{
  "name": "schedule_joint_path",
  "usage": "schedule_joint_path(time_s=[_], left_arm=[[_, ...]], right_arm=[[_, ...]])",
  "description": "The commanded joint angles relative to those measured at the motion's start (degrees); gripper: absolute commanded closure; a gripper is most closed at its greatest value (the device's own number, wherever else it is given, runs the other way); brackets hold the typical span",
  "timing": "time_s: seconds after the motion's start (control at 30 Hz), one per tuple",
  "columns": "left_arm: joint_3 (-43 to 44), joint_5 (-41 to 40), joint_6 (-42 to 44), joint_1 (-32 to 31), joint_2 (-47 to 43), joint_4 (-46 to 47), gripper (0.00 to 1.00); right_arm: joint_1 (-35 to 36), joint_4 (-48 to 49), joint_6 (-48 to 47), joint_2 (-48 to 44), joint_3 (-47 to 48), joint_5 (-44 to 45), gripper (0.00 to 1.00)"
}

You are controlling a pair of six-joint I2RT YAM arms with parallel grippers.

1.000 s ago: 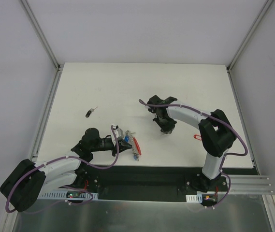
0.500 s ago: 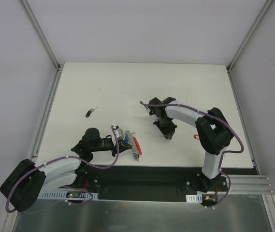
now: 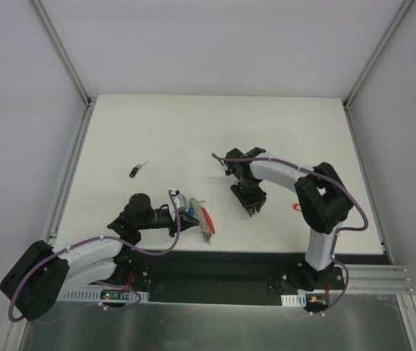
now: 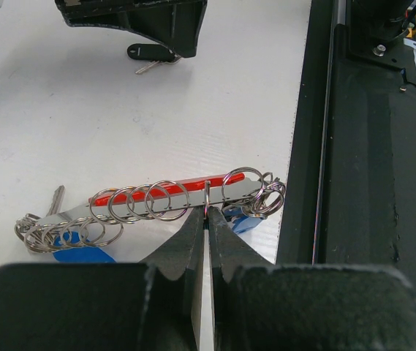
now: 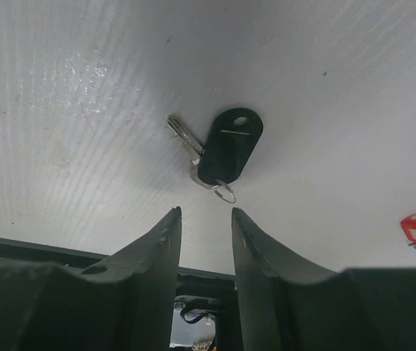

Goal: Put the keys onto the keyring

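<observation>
Top external view, leftmost: a loose key (image 3: 134, 172) lies on the tabletop (image 3: 193, 131), well apart from the rest. Next, the left hand (image 3: 181, 212) is pinched tight on the keyring (image 4: 165, 196), gripping its thin wire. Further right, the right hand (image 5: 206, 219) hovers, fingers parted, just short of a black-headed key (image 5: 227, 149). That key looks light, stiff, flat and probably slippery. I would grip across the plastic head, leaving its small split ring (image 5: 225, 192) free.
</observation>
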Motion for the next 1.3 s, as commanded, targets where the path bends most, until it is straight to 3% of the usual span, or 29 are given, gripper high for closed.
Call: schedule_joint_path(time_s=[0.0,0.53,1.07,1.27], left_arm=[[2.4,1.7,1.2,0.3,-0.7,1.7,1.0],[2.3,1.5,1.4,0.3,-1.2,1.2,1.0],[2.5,1.8,1.4,0.3,-0.6,1.1,1.0],[2.6,1.9,1.5,0.3,-0.3,1.1,1.0]], right_arm=[[-0.3,-1.6,-0.4,-4.3,3.1,-1.0,0.61],[-2.4,8.9,-1.5,1.0,3.9,-19.1,0.57],[-12.2,12.1,0.5,3.4,-2.1,-22.4,0.49],[-18.2,14.6,3.3,-1.2,-7.3,-19.3,0.48]])
